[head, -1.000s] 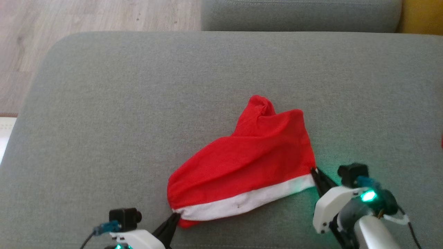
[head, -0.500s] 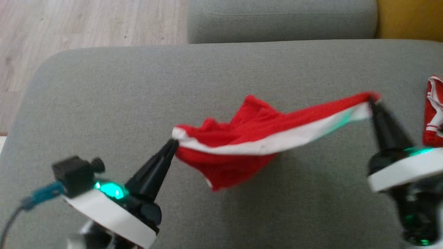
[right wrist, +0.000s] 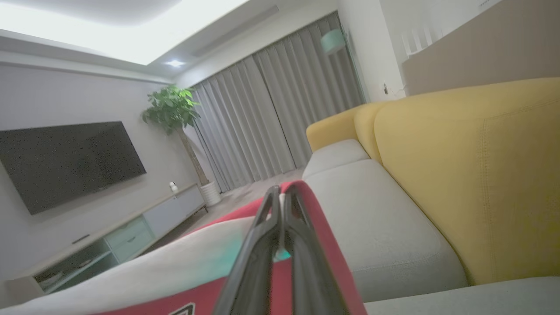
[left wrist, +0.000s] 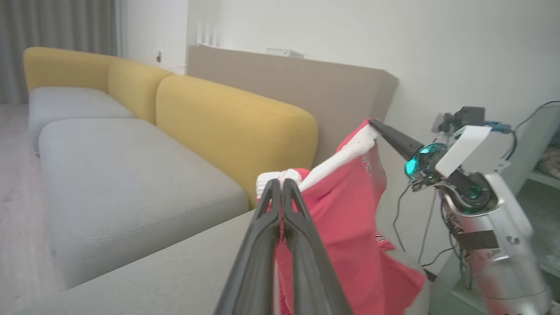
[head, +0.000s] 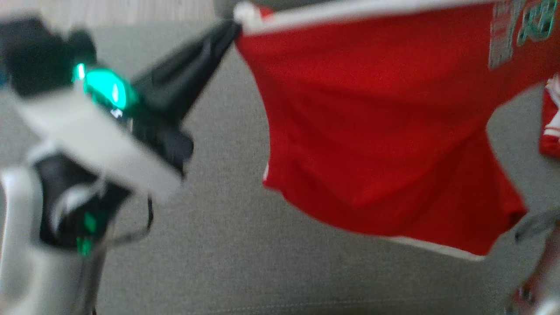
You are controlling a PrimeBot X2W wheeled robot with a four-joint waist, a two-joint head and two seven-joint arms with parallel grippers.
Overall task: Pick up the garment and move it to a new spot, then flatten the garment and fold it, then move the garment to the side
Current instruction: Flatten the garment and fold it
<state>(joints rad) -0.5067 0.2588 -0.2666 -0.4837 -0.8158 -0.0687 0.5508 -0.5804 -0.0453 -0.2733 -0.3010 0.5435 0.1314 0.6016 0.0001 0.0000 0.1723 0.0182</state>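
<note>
The garment (head: 376, 122) is red with a white band along its top edge, and it hangs spread out in the air above the grey sofa cushion (head: 218, 245). My left gripper (head: 232, 27) is shut on the band's left corner, its dark fingers pointing up and to the right. In the left wrist view the left gripper (left wrist: 282, 186) pinches the bunched white corner while the garment (left wrist: 345, 218) droops below. The right gripper (left wrist: 375, 124) is shut on the other top corner. In the right wrist view, the right gripper (right wrist: 280, 194) is clamped on the garment's (right wrist: 332, 249) edge.
A second red and white cloth (head: 552, 127) lies on the cushion at the right edge. A yellow sofa backrest (left wrist: 236, 127) and grey seats (left wrist: 122, 175) stand beyond. A TV (right wrist: 65, 162) and a potted plant (right wrist: 173, 109) are across the room.
Both grippers have lifted the garment off the cushion, and it now hangs stretched between them. The head view has shifted as well.
</note>
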